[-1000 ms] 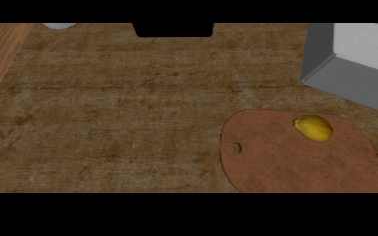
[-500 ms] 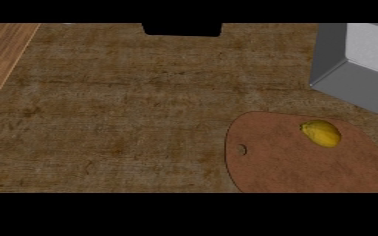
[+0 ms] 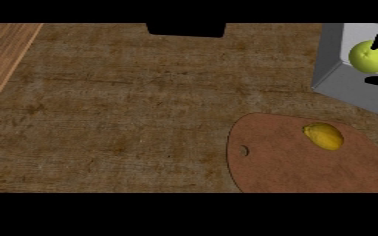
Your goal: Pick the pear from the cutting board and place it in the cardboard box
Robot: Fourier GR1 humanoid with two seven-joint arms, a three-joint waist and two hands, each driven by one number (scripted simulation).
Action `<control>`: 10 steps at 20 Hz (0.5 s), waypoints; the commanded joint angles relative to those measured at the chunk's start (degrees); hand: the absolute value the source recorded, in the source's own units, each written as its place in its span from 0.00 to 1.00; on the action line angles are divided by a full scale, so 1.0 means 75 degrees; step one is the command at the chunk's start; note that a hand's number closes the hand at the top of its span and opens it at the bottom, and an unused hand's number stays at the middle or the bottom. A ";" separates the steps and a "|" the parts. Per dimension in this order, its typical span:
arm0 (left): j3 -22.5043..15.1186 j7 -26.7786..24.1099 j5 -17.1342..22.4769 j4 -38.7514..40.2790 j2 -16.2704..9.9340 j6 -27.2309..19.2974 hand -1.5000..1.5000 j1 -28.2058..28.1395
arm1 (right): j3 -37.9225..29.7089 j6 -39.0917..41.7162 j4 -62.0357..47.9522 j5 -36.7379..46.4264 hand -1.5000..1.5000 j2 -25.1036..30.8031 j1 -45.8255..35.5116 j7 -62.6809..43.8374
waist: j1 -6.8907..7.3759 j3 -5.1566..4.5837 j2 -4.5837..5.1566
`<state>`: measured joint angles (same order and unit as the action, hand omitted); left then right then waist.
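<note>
A fruit (image 3: 322,136) lies on the cutting board (image 3: 280,167), near the board's far right side. It is yellow, a bit orange along one edge, and looks like a short fat lump with one end more pointed. It lies down flat, and nothing touches it.

The cutting board is red-brown with a round edge. It has a small hole (image 3: 244,151) close to its left side, well apart from the fruit. The board sits at the lower right of the brown counter (image 3: 133,115), and part of it runs out of view.

Up past the board, at the right edge, stands the box (image 3: 336,82). It looks grey, with a pale inside. The pear, round and yellow-green, shows at the box's inside wall – only part of it, since the view cuts it off.

Two small black bits sit right by the pear, one above it and one below it. They may be the right hand (image 3: 371,80), but so little shows that I cannot tell – nor can I tell if it is spread or closed on anything.

A strip of lighter wood (image 3: 16,45) runs down the far left. A black shape (image 3: 186,28) sits at the counter's far edge.
</note>
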<state>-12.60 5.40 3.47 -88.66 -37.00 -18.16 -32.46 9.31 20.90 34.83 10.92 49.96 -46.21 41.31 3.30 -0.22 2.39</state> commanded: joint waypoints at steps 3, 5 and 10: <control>0.0610 -0.0471 0.0065 -0.1012 0.0174 -0.0325 0.50 0.2055 | 0.0158 0.0362 -0.0507 0.0007 0.00 -0.0562 -0.0193 0.0068 | -0.0179 0.0072 0.0027; 0.0669 -0.0408 0.0094 -0.0892 0.0125 -0.0305 0.50 0.2075 | 0.0087 0.0405 -0.0616 -0.0096 0.00 -0.0668 -0.0223 0.0197 | -0.0285 0.0075 -0.0002; 0.0754 -0.0485 0.0188 -0.0780 0.0084 -0.0268 0.50 0.1963 | -0.0510 0.0410 -0.0900 -0.0740 0.00 -0.0914 -0.0588 0.0327 | -0.0325 0.0078 -0.0064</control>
<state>-12.95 6.28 3.83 -88.14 -37.48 -17.40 -32.44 7.94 22.07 29.97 8.10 44.51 -49.30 41.25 2.67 0.22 2.31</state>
